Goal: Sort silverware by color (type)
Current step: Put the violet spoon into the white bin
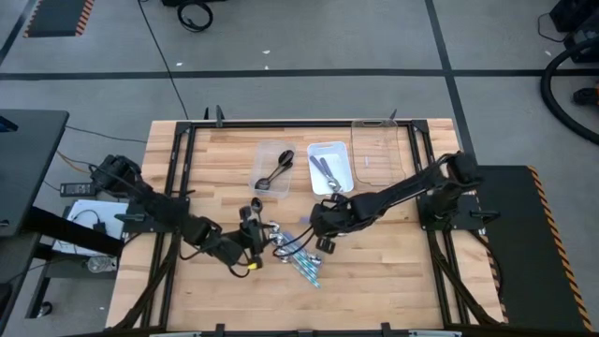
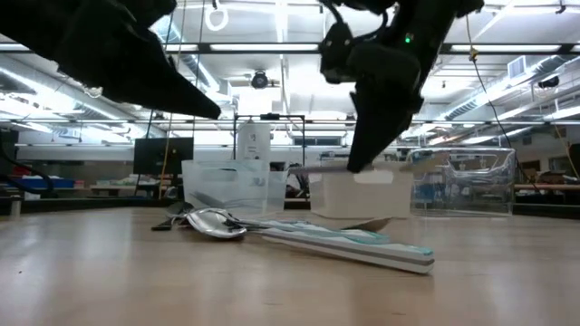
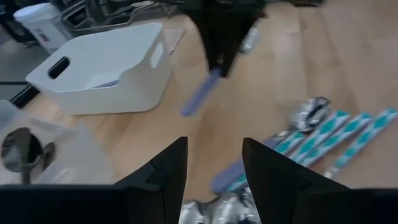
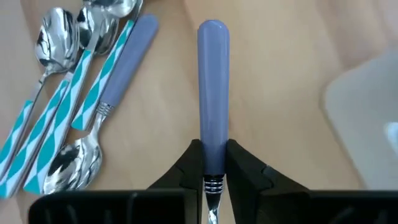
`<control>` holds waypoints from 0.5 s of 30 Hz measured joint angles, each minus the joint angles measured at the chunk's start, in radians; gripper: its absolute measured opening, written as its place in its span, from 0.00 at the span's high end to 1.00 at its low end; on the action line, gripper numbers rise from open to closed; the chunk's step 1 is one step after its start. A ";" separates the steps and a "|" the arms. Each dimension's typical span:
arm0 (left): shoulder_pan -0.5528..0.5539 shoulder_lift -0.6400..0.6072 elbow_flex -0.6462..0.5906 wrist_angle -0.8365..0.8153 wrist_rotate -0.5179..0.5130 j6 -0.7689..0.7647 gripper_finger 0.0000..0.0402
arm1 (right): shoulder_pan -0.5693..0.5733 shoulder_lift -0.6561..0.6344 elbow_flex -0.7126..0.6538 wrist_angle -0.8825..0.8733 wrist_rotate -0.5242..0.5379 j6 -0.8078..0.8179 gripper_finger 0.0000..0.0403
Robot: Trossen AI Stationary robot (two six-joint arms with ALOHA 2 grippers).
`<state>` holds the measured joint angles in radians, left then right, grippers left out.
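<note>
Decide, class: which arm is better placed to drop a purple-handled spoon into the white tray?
Right. Its gripper is shut on the purple-handled spoon, lifted near the white tray. The left gripper hangs open, empty.

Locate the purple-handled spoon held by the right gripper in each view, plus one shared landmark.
High view: not distinguishable; hidden at the right gripper, centre of table.
Low view: not distinguishable under the dark right arm.
Left wrist view: purple-handled spoon hangs from the right gripper, upper centre, beside the white tray.
Right wrist view: centre, handle pointing up, clamped between the fingers.
Shared landmark: the teal-and-white spoons, also seen in the high view.
</note>
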<state>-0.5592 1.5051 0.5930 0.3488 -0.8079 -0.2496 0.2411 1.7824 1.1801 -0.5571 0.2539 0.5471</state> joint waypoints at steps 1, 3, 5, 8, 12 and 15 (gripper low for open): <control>-0.006 0.000 0.000 0.005 0.001 -0.001 0.60 | -0.003 -0.016 0.000 -0.015 0.000 -0.003 0.87; -0.016 0.000 0.000 0.010 0.001 -0.025 0.60 | -0.012 -0.051 0.000 -0.041 0.002 -0.019 0.87; -0.025 0.000 0.000 0.006 0.001 -0.064 0.60 | -0.022 -0.083 0.001 -0.062 0.008 -0.026 0.87; -0.039 0.000 0.000 0.000 0.001 -0.147 0.60 | -0.037 -0.126 0.001 -0.080 0.008 -0.055 0.86; -0.072 0.000 0.000 -0.011 0.001 -0.209 0.60 | -0.070 -0.184 0.002 -0.094 0.008 -0.094 0.86; -0.094 0.000 0.000 -0.010 0.001 -0.214 0.60 | -0.101 -0.223 0.002 -0.114 0.007 -0.118 0.86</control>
<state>-0.6528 1.5051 0.5934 0.3386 -0.8066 -0.4632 0.1405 1.5591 1.1820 -0.6712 0.2611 0.4291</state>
